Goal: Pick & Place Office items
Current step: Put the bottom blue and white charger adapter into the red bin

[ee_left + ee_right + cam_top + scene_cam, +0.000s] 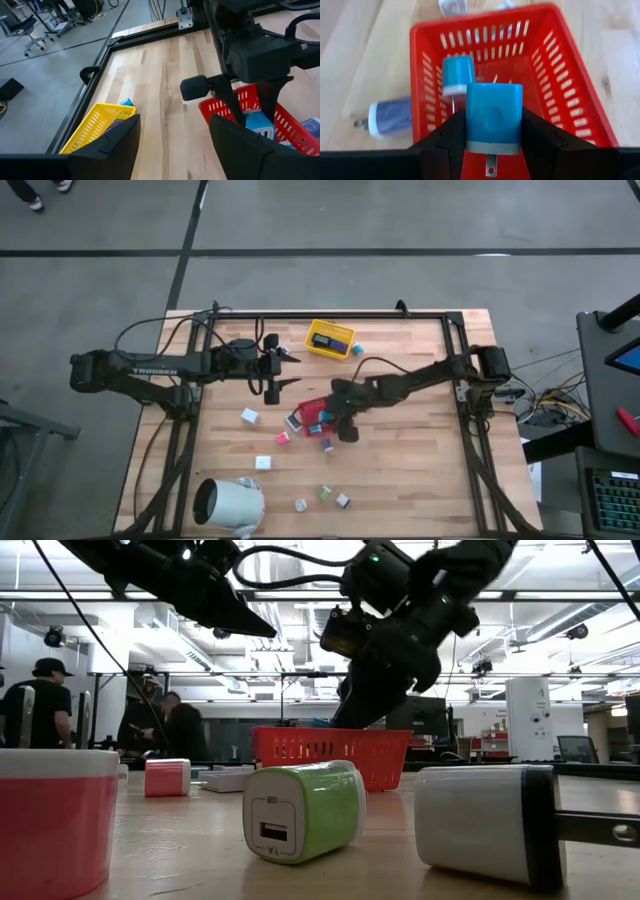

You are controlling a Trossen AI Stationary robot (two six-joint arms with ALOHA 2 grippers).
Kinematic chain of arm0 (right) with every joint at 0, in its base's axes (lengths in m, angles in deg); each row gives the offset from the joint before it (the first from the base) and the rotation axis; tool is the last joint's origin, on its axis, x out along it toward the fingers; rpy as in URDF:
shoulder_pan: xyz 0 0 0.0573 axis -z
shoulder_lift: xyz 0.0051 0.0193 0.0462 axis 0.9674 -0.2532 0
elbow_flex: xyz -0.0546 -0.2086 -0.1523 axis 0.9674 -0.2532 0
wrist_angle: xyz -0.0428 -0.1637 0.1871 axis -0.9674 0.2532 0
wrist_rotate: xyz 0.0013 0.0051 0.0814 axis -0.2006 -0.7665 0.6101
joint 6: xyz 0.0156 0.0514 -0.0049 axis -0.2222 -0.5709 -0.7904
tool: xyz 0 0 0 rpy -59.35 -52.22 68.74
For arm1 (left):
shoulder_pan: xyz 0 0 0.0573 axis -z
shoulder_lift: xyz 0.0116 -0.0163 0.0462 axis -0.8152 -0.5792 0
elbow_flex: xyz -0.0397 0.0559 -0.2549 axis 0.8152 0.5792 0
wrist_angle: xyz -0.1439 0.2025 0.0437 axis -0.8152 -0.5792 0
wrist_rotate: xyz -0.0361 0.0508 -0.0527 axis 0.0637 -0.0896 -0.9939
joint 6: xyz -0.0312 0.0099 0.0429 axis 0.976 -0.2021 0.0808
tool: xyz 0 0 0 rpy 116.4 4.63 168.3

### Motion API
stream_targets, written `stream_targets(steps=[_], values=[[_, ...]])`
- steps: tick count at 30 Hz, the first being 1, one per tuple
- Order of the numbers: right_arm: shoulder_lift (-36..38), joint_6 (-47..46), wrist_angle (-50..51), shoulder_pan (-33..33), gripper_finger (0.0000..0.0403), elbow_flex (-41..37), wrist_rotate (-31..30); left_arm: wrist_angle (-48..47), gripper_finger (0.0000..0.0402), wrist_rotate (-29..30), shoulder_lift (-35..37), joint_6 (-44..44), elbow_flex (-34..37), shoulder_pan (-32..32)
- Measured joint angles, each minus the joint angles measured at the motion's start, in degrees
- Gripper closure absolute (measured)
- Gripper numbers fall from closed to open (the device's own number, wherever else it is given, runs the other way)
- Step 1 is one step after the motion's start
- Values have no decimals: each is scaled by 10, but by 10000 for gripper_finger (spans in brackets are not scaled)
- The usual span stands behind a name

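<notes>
My right gripper (pixel 494 131) is shut on a teal plug block (pixel 494 112) above the red tray (pixel 570 100), which holds another teal block (pixel 458 75). In the high view this gripper (pixel 343 423) hangs over the red tray (pixel 312 406) at mid-table. A navy block (pixel 390 119) lies on the wood beside the tray. My left gripper (pixel 289 370) waits open above the table's far left part, near the yellow tray (pixel 330 338). Small white (pixel 249 416), pink (pixel 283 437) and green (pixel 325 493) blocks lie scattered on the near half. My right gripper pinches the teal block by its two opposite sides (pixel 470 125) between its two fingers (pixel 447 137). The fingers slant down from the table's right. The block is lifted clear above the red tray's floor, its metal prong (pixel 491 165) pointing back toward the wrist.
A large white cylinder (pixel 228 505) lies on its side at the near left corner. A teal block (pixel 357 350) sits next to the yellow tray. Close to the low camera lie a green block (pixel 305 810) and a white one (pixel 485 820). People stand beyond the table.
</notes>
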Motion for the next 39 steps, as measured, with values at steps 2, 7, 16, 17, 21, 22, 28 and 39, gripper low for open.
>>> stream_targets(steps=[2, 7, 16, 17, 21, 22, 28, 39], values=[[-1, 4, 49, 0, 262, 21, 0, 0, 162, 0, 0, 0, 0, 0], [-1, 19, 142, 1, 262, 62, 4, 0, 162, 0, 0, 0, 0, 0], [-1, 19, 180, 5, 262, 60, 11, 0, 162, 0, 0, 0, 0, 0], [-1, 19, 179, 5, 262, 57, 11, 0, 162, 0, 0, 0, 0, 0], [-1, 16, 175, 5, 262, 51, 12, 0, 162, 0, 0, 0, 0, 0], [-1, 16, 175, 5, 262, 51, 12, 0, 162, 0, 0, 0, 0, 0], [-2, 16, 174, 5, 262, 51, 12, 0, 162, 0, 0, 0, 0, 0], [-3, 12, 173, 6, 262, 51, 11, 0, 162, 0, 0, 0, 0, 0]])
